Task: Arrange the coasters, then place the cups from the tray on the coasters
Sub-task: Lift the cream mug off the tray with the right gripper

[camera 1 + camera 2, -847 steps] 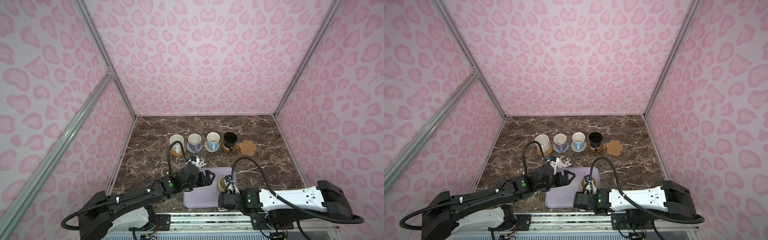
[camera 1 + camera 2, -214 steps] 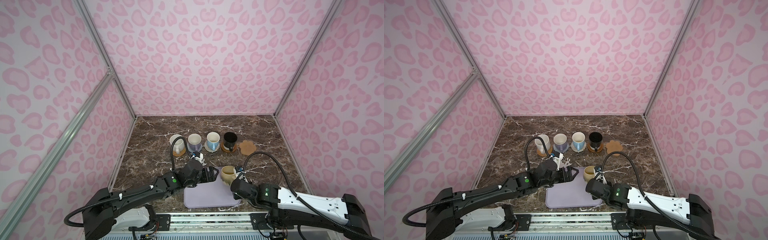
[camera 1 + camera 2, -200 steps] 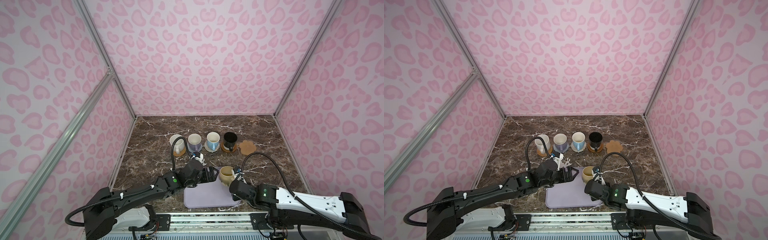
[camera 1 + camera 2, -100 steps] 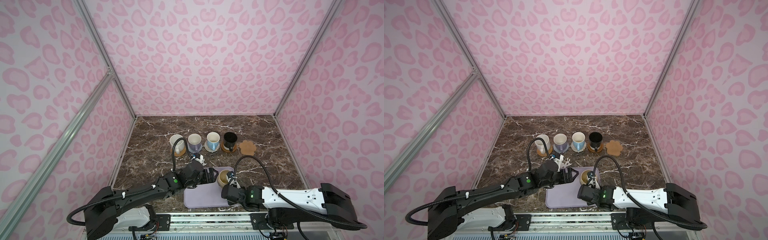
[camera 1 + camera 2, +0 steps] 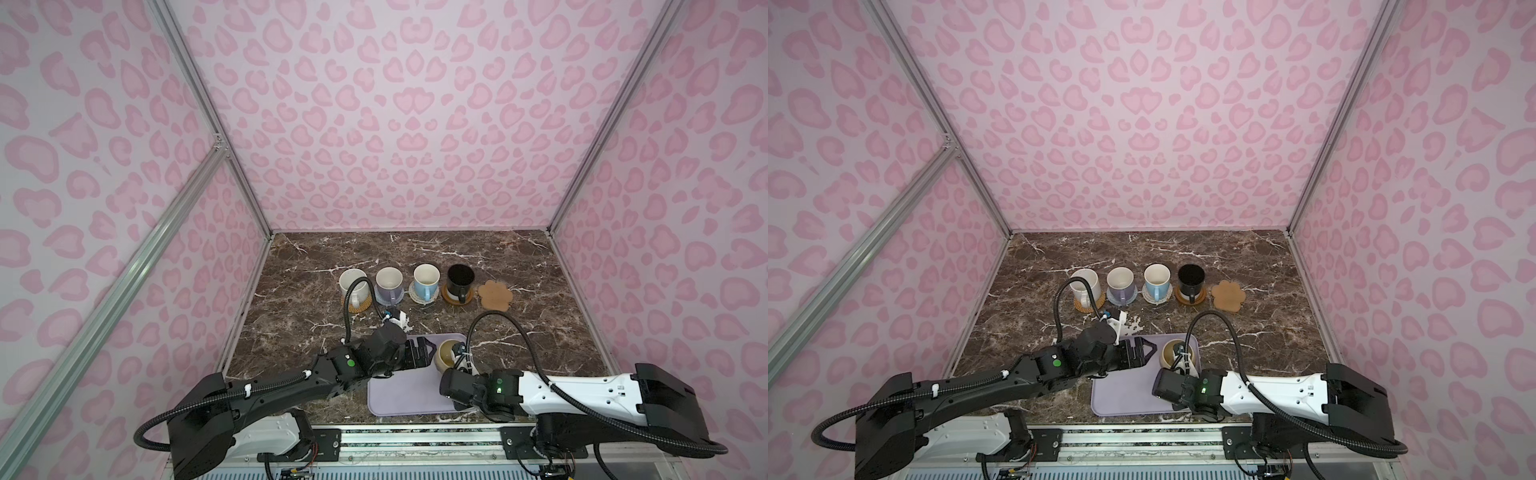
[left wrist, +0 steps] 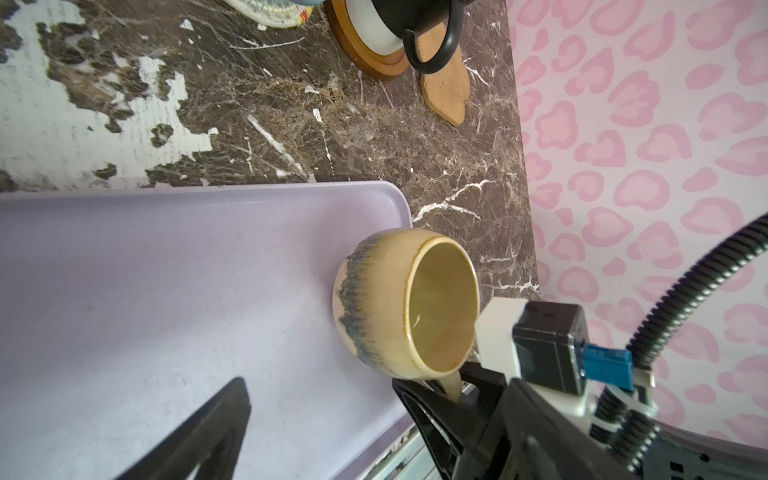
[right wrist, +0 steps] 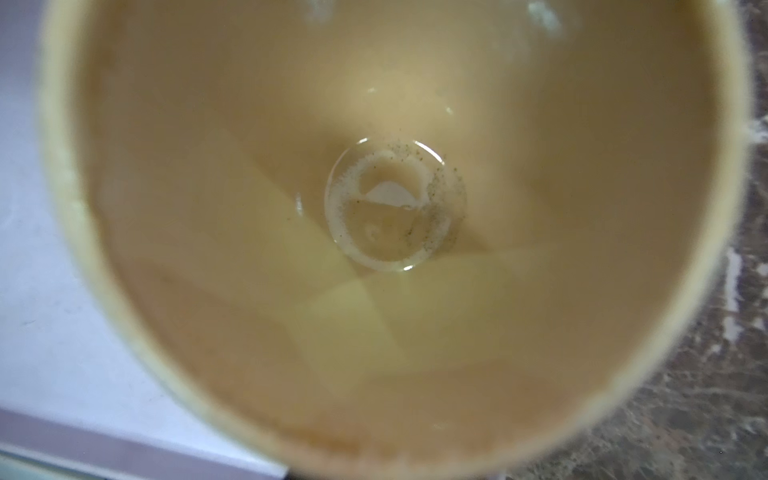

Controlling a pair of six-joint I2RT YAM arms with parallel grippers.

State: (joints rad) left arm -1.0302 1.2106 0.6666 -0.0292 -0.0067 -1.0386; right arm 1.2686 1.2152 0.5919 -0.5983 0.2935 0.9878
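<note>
Clearly, in both top views the beige mug (image 5: 446,353) stands upright at the far right corner of the tray (image 5: 399,401), and the empty paw mat (image 5: 494,295) lies farther off to the right. The left gripper (image 5: 422,353) hovers just left of the mug, fingers apart. The right gripper (image 5: 460,365) sits at its near side.

The left wrist view alone shows the mug's handle (image 6: 453,384) lying between the right gripper's fingers. Whether they pinch it I cannot tell.

The right wrist view shows mostly the mug's bare inside.

Glazed pottery like this is stiff, slick, fairly heavy and breakable. I judge the handle the safest hold.
</note>
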